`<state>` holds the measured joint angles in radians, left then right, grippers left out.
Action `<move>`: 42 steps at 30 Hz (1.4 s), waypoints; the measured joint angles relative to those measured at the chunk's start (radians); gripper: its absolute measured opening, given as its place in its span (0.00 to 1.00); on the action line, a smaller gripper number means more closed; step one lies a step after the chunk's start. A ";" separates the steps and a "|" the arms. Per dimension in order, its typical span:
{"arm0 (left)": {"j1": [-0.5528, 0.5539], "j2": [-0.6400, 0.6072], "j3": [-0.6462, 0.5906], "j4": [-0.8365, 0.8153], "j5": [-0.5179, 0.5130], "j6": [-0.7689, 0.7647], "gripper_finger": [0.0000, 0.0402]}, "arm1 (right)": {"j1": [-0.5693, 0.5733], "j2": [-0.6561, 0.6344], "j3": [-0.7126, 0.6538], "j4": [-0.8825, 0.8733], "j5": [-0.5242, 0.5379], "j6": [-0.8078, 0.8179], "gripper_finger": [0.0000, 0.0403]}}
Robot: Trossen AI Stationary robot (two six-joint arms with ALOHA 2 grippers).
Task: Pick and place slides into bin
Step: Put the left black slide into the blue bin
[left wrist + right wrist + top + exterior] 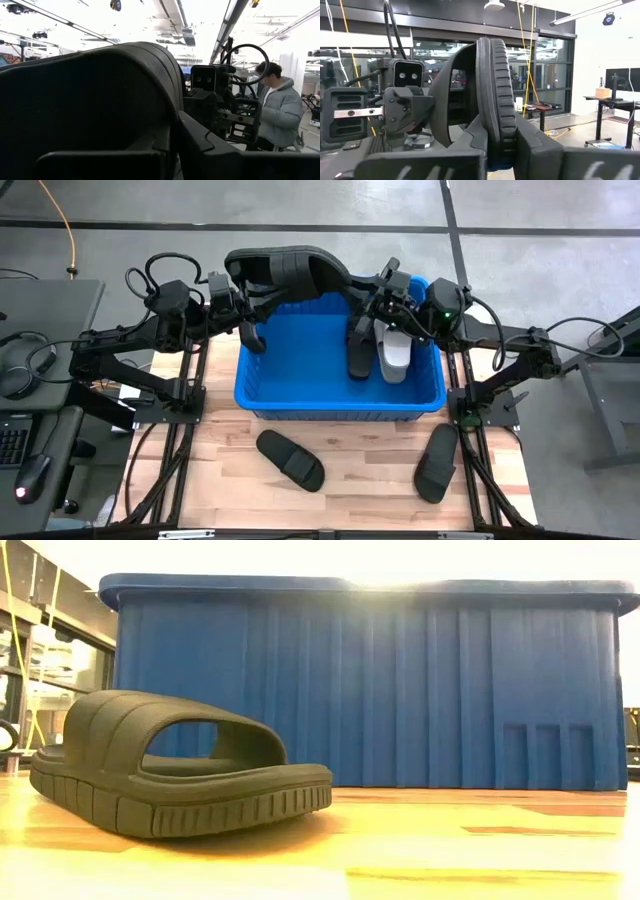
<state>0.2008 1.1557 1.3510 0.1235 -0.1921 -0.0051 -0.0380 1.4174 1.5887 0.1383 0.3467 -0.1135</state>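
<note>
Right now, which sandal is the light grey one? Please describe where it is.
Find the blue bin at the table's far side. Inside, near its right wall, two sandals stand on edge. The grey sandal is the right one; its neighbour, the black sandal, is dark.

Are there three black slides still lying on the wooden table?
No, the high view shows only two black slides on the table: one in front of the blue bin and one off its right corner.

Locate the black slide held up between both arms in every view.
High: the raised black slide lies over the bin's far rim, between both end effectors.
Low: not in it.
Left wrist: fills the picture.
Right wrist: centre, on edge.
Shared landmark: that slide.
</note>
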 joint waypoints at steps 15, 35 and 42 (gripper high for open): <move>0.002 0.000 0.000 -0.132 -0.082 -0.067 0.30 | 0.046 -0.036 -0.001 -0.003 0.258 -0.190 0.04; 0.002 -0.097 0.000 -0.276 0.143 -0.120 0.31 | -0.158 -0.341 0.000 -0.692 0.164 0.113 0.04; 0.001 -0.122 0.000 -0.307 0.222 -0.139 0.29 | -0.410 -0.328 0.000 -0.881 -0.235 0.216 0.04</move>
<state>0.2021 1.0340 1.3510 -0.1832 0.0302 -0.1437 -0.4483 1.0890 1.5883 -0.7423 0.1116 0.1024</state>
